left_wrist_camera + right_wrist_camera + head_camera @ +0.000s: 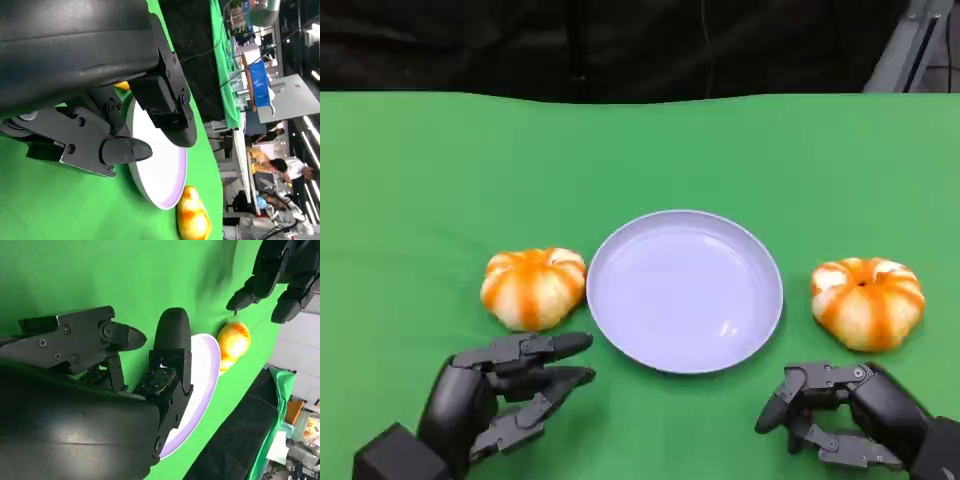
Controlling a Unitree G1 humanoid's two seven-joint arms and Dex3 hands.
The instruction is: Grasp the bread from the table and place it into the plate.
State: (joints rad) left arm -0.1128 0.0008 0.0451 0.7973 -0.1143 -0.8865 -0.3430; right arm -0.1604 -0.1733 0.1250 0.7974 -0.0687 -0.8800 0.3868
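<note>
An empty pale lilac plate (685,290) lies at the middle of the green table. One orange-and-white bread (533,287) sits just left of it, a second bread (867,302) to its right. My left hand (510,395) hovers near the front edge, just in front of the left bread, fingers spread and holding nothing. My right hand (840,410) is low in front of the right bread, fingers apart and empty. The left wrist view looks past my left hand (100,75) to the plate (160,175) and the far bread (192,217). The right wrist view has the plate (205,380) and the left bread (232,342).
The green cloth (640,160) runs to a dark back edge behind the plate. In the left wrist view, benches, a blue box (260,85) and people (280,167) stand beyond the table. My left hand's fingers (280,275) appear in the right wrist view.
</note>
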